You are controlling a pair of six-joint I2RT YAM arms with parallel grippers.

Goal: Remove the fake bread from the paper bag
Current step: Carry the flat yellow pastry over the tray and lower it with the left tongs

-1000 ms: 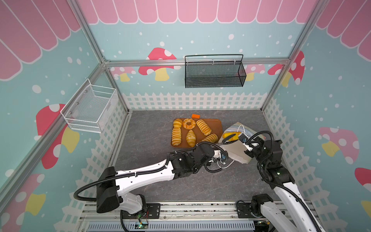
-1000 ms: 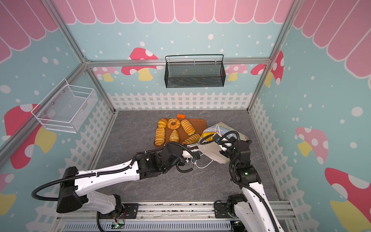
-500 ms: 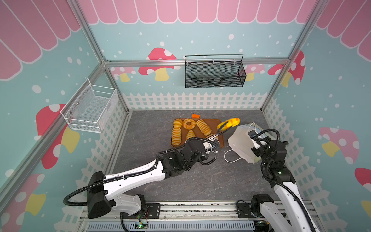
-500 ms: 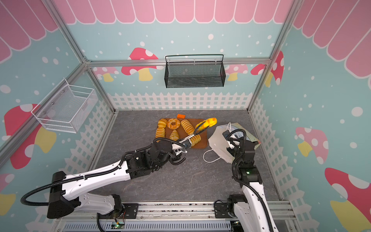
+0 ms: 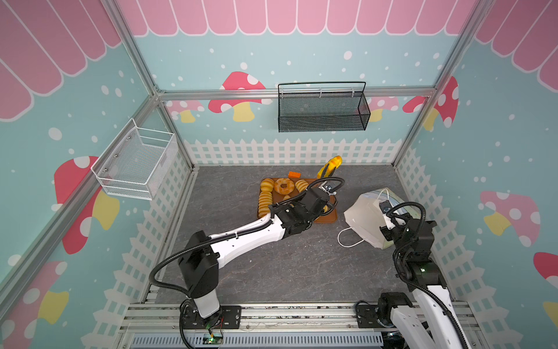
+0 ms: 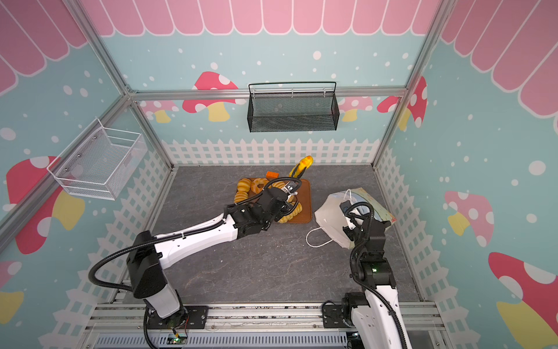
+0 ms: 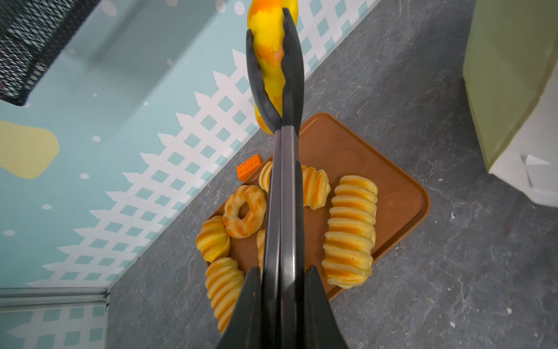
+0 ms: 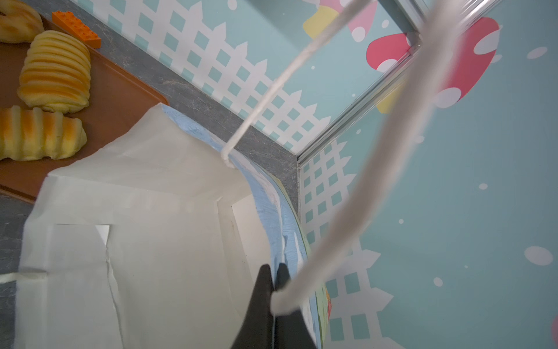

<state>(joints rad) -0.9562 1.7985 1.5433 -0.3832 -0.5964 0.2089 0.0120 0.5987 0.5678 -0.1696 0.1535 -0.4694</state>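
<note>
My left end effector [image 7: 282, 270] is clenched on black tongs [image 7: 283, 196]. Their tips pinch a yellow piece of fake bread [image 7: 268, 45], its long axis running along the tongs, raised beyond the far edge of the tray [image 7: 362, 151]. The bare tray patch lies below it and back toward my arm, on the bag side. My right end effector [image 8: 273, 281] pinches the rim of the paper bag [image 8: 151, 241], tilted on the worktop [image 5: 271, 272] just beside the tray
</note>
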